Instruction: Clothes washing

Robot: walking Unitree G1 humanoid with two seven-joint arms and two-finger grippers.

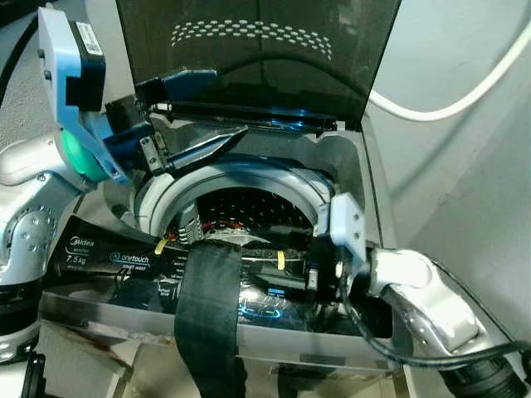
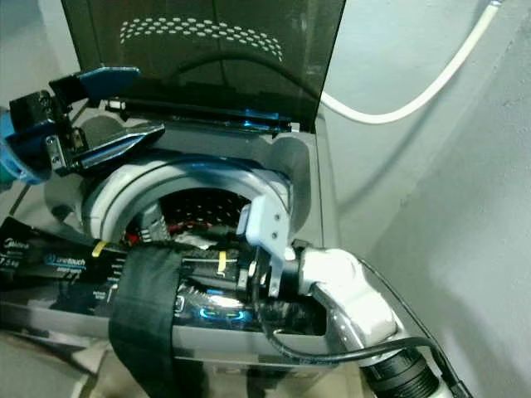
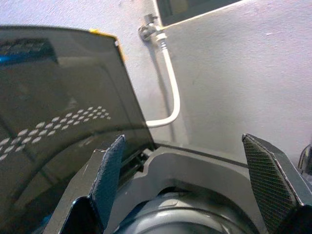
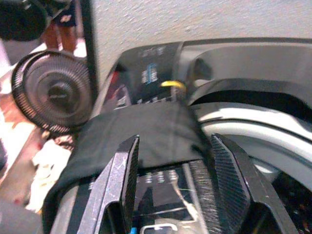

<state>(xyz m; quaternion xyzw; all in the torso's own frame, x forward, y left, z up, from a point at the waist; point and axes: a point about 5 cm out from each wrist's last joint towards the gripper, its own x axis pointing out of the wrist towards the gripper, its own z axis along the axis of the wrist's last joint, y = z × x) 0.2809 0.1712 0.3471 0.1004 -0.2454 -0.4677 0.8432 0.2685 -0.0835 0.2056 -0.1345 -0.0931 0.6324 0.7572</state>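
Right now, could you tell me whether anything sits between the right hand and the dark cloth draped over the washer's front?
Nothing visible does. The right hand is open just short of the cloth, which hangs over the panel beside the open drum.

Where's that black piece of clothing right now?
The black fabric garment hangs over the front control panel of the open top-loading washing machine, left of the right claw, its lower end trailing down the front.
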